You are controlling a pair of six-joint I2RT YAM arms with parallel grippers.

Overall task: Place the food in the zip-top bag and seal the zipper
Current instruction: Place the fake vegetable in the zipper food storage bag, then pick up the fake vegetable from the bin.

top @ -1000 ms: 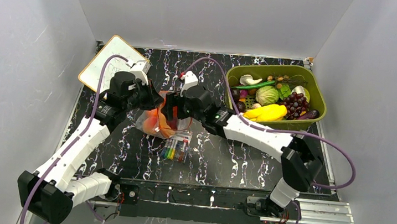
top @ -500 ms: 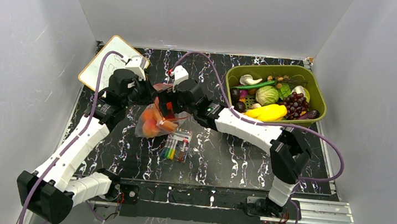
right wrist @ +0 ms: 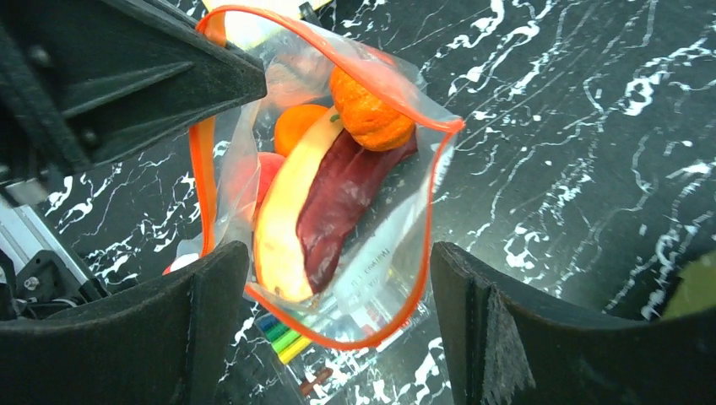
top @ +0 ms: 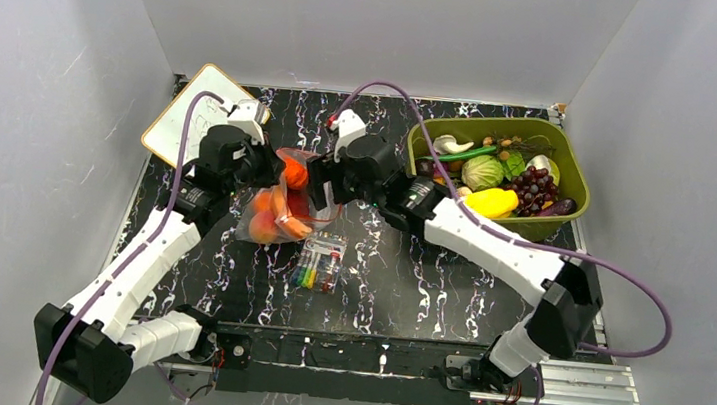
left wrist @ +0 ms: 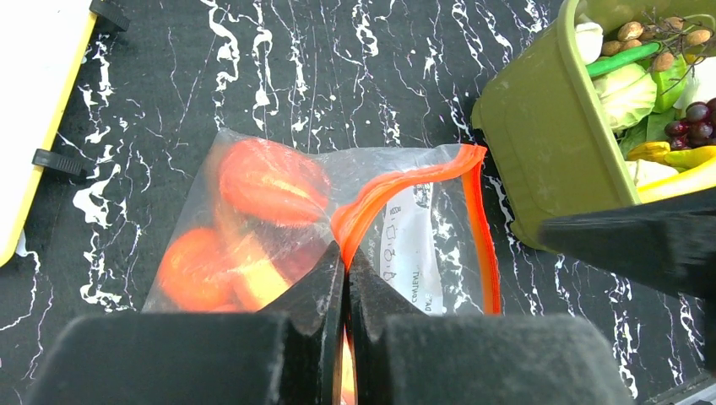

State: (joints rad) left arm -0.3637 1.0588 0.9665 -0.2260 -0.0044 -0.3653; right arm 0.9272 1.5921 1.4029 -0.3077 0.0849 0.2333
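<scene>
The left gripper (left wrist: 345,257) has its two fingers squeezed tight together on the orange zipper (left wrist: 480,228), pinching one side of the zip-top bag (right wrist: 397,211) at its mouth. The bag sits on the black table (top: 407,278) between the two arms, just behind the pack of markers (top: 319,264). A second ago the bag lay lower, nearer the markers, and the right arm was bunched up right against it. Half a second ago that arm pushed further left, over the bag. Now it has pulled back to the right, and the bag is tipped up a bit more. The right gripper (right wrist: 338,253) hangs over the bag's mouth with its fingers spread wide and nothing in them. The food (right wrist: 338,198) is down inside the bag: a bumpy orange fruit (right wrist: 371,114), a long yellow piece (right wrist: 283,211), a dark red piece, and some round orange and red ones. The mouth gapes wide open, so the zipper is not shut yet. I think the right arm has just let some food drop in. The green bin (top: 569,174) nearby holds lots more food, so the arm may go for another piece. If not, the next job is to press the orange strip shut all along.
</scene>
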